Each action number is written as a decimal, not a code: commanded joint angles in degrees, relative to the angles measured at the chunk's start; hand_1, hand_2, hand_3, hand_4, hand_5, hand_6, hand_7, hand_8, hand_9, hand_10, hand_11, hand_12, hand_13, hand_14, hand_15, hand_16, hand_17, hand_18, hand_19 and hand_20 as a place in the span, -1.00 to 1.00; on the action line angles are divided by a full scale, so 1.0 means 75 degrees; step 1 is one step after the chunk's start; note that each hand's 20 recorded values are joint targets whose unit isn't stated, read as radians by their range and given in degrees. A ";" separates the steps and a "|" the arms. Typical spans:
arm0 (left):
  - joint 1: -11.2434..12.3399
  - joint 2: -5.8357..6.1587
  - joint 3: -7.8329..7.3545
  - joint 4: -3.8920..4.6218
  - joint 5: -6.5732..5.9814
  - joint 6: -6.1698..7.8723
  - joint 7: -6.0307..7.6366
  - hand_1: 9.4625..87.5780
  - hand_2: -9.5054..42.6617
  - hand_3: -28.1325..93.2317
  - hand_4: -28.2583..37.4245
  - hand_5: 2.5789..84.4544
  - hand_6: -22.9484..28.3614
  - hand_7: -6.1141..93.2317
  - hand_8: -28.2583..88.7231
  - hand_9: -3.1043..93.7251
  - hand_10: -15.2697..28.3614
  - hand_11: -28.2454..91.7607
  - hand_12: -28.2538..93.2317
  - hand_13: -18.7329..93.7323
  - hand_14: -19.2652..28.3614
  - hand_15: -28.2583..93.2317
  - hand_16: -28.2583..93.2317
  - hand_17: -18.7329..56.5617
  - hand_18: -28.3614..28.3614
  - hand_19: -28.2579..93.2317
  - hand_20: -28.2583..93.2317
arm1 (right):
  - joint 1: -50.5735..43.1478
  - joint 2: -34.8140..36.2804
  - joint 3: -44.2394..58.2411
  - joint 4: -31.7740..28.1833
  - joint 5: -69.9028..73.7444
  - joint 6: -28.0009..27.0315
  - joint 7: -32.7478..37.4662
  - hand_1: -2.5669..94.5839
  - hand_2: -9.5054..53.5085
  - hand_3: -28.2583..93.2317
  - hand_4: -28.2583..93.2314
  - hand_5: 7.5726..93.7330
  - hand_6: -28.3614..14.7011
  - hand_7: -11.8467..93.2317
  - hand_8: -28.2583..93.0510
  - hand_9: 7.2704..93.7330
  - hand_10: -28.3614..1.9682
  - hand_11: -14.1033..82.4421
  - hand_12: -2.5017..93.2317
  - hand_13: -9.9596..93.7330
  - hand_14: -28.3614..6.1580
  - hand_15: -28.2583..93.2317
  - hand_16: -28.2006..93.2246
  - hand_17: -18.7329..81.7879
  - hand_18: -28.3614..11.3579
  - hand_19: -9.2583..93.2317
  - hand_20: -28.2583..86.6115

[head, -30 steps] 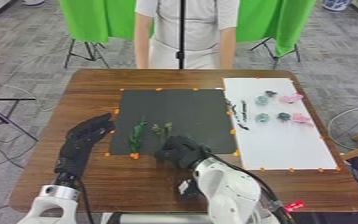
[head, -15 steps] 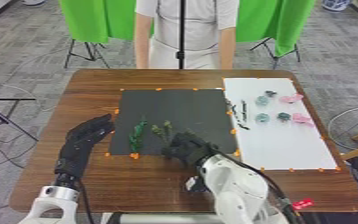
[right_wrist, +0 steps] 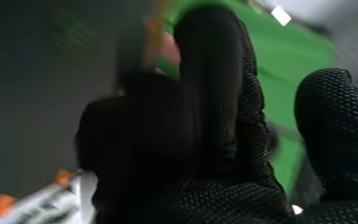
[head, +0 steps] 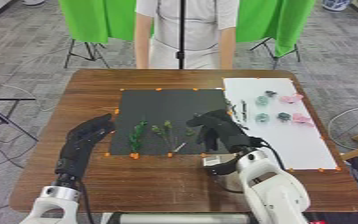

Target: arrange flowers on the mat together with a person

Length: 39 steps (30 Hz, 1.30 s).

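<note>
Head view, right hand (head: 216,123) with extended fingers, hiding part of black mat (head: 165,105), left hand (head: 90,128), fingers straight

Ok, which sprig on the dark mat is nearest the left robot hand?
The fuller, brighter green sprig, just right of the left robot hand. The thinner, duller greenery lies farther right, toward the right robot hand.

head view evenly bright, right wrist view darker, fingers (right_wrist: 218,65) in deep shadow, small bright patch (right_wrist: 281,15)
</note>
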 commanded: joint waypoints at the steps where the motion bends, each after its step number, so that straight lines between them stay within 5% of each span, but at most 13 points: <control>1: -0.0122 -0.0091 0.0014 0.0098 -0.0057 -0.0156 0.0086 -0.22 -0.93 0.47 -0.48 0.15 -0.10 -0.51 -0.66 0.00 0.26 -0.19 -0.29 -0.03 0.50 -0.28 -0.45 -0.32 0.43 -0.41 -0.17 | -0.0894 0.0065 0.1478 0.0366 0.3952 0.0257 -0.1901 -0.57 -0.51 0.66 -0.83 0.35 0.30 -0.54 -0.71 0.51 -0.23 -0.45 -0.62 0.28 -0.28 -0.21 -0.14 -0.02 -0.38 0.02 0.10; 3: -0.0161 -0.0090 0.0009 0.0115 -0.0052 -0.0184 0.0111 -0.22 -0.93 0.47 -0.48 0.15 -0.10 -0.51 -0.66 0.00 0.26 -0.19 -0.29 -0.03 0.50 -0.28 -0.45 -0.31 0.43 -0.41 -0.17 | -0.1151 -0.0103 0.1823 0.0409 0.4026 0.0272 -0.2233 -0.65 -0.55 0.70 -0.84 0.10 0.28 -0.57 -0.69 0.17 -0.19 -0.55 -0.66 0.04 -0.26 -0.33 -0.16 -0.19 -0.30 -0.44 0.05; 7: -0.0094 -0.0104 -0.0004 0.0083 -0.0070 -0.0141 0.0160 -0.22 -0.93 0.47 -0.48 0.15 -0.10 -0.52 -0.66 0.00 0.26 -0.19 -0.29 -0.02 0.49 -0.28 -0.45 -0.31 0.43 -0.41 -0.17 | -0.1528 -0.0449 0.2309 0.0395 0.3423 0.0498 -0.2919 -0.74 -0.61 0.75 -0.84 -0.14 0.30 -0.61 -0.68 -0.11 -0.16 -0.60 -0.70 -0.15 -0.18 -0.39 -0.22 -0.27 -0.23 -0.70 -0.02; 18: -0.0031 -0.0039 -0.0067 0.0070 -0.0081 -0.0148 0.0113 -0.27 -0.89 0.48 -0.49 0.15 -0.07 -0.53 -0.65 0.01 0.27 -0.20 -0.30 -0.02 0.50 -0.29 -0.46 -0.29 0.41 -0.42 -0.18 | -0.1540 -0.0515 0.2393 0.0369 0.3661 0.0675 -0.3455 -0.79 -0.65 0.78 -0.85 -0.22 0.30 -0.61 -0.68 -0.18 -0.13 -0.61 -0.72 -0.21 -0.08 -0.41 -0.28 -0.27 -0.15 -0.80 -0.04; 21: 0.0026 -0.0031 -0.0127 0.0041 -0.0089 -0.0034 0.0140 -0.30 -0.87 0.49 -0.50 0.16 -0.06 -0.54 -0.65 0.01 0.28 -0.20 -0.30 -0.02 0.50 -0.29 -0.45 -0.30 0.44 -0.39 -0.15 | -0.1620 -0.0561 0.2402 0.0304 0.3892 0.0621 -0.3466 -0.80 -0.65 0.79 -0.86 -0.24 0.30 -0.61 -0.68 -0.18 -0.12 -0.61 -0.72 -0.22 -0.07 -0.41 -0.29 -0.27 -0.15 -0.80 -0.05; 25: -0.0122 -0.0007 -0.0066 0.0101 -0.0147 0.0279 0.0416 -0.31 -0.85 0.49 -0.52 0.16 -0.06 -0.53 -0.64 0.01 0.28 -0.19 -0.29 -0.02 0.52 -0.27 -0.44 -0.31 0.47 -0.34 -0.13 | -0.1648 -0.0497 0.2420 0.0296 0.3936 0.0664 -0.3503 -0.79 -0.64 0.79 -0.86 -0.25 0.29 -0.61 -0.68 -0.18 -0.13 -0.61 -0.72 -0.21 -0.07 -0.40 -0.30 -0.26 -0.14 -0.80 -0.05; 29: -0.0083 0.0048 -0.0099 0.0101 -0.0194 0.0386 0.0438 -0.31 -0.85 0.49 -0.53 0.16 -0.05 -0.52 -0.65 0.02 0.27 -0.18 -0.29 -0.01 0.51 -0.25 -0.44 -0.31 0.47 -0.34 -0.13 | -0.1598 -0.0491 0.2451 0.0317 0.3877 0.0578 -0.3489 -0.79 -0.65 0.79 -0.86 -0.25 0.29 -0.60 -0.67 -0.19 -0.12 -0.61 -0.72 -0.21 -0.06 -0.39 -0.31 -0.25 -0.14 -0.80 -0.05; 35: -0.0338 0.0092 0.0019 0.0226 -0.0078 0.0148 0.0401 -0.29 -0.82 0.50 -0.54 0.17 -0.05 -0.51 -0.65 0.03 0.26 -0.17 -0.29 -0.01 0.50 -0.24 -0.45 -0.30 0.47 -0.34 -0.13 | -0.1472 -0.0492 0.2479 0.0337 0.4029 0.0722 -0.3556 -0.77 -0.65 0.78 -0.85 -0.23 0.28 -0.60 -0.68 -0.18 -0.12 -0.61 -0.72 -0.20 -0.06 -0.38 -0.31 -0.25 -0.14 -0.80 -0.05; 39: -0.0108 0.0073 -0.0066 0.0124 -0.0117 0.0240 0.0360 -0.29 -0.82 0.49 -0.55 0.17 -0.05 -0.51 -0.65 0.03 0.26 -0.17 -0.30 -0.01 0.50 -0.24 -0.45 -0.30 0.47 -0.34 -0.13 | -0.1458 -0.0452 0.2517 0.0344 0.3898 0.0462 -0.3478 -0.76 -0.65 0.78 -0.85 -0.21 0.28 -0.59 -0.68 -0.17 -0.13 -0.61 -0.72 -0.19 -0.09 -0.38 -0.31 -0.24 -0.15 -0.80 -0.04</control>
